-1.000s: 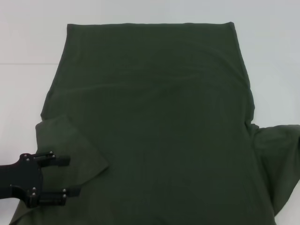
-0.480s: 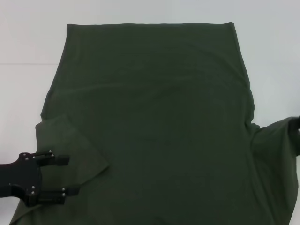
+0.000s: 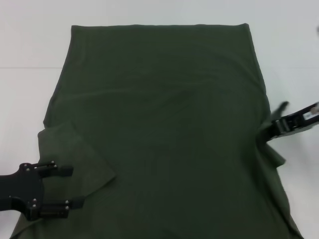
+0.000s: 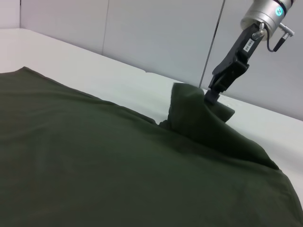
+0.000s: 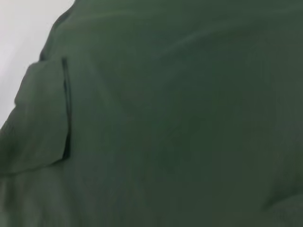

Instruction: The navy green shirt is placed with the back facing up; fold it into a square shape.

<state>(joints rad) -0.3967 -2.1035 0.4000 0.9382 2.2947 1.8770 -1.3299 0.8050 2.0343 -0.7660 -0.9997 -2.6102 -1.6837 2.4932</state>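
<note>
The white surface point(image 3: 30, 45) carries everything, and almost all of it is covered by the navy green shirt point(image 3: 164, 129), which lies flat with the plain back up, its straight hem at the far side and the shoulders near the robot. The left sleeve point(image 3: 75, 157) is already folded inward and rests on the body of the shirt as a flat flap. The right sleeve point(image 4: 199, 116) is not flat: it is lifted from the surface and stands as a raised fold at the right edge of the shirt. The right gripper point(image 3: 271, 130) is there, just at this edge, and it is closed on the sleeve cloth and holds it up, as the left wrist view shows. The left gripper point(image 3: 70, 186) hovers over the near left corner, beside the folded left sleeve, with its two fingers wide apart and nothing between them. I judge that the step in hand is to bring the right sleeve over onto the back. The risk is that the hold is only on a small pinch of soft cloth, so it may slip out in the middle of the way, or the pull may drag the whole right side and make wrinkles, then the fold line will not be straight.
</note>
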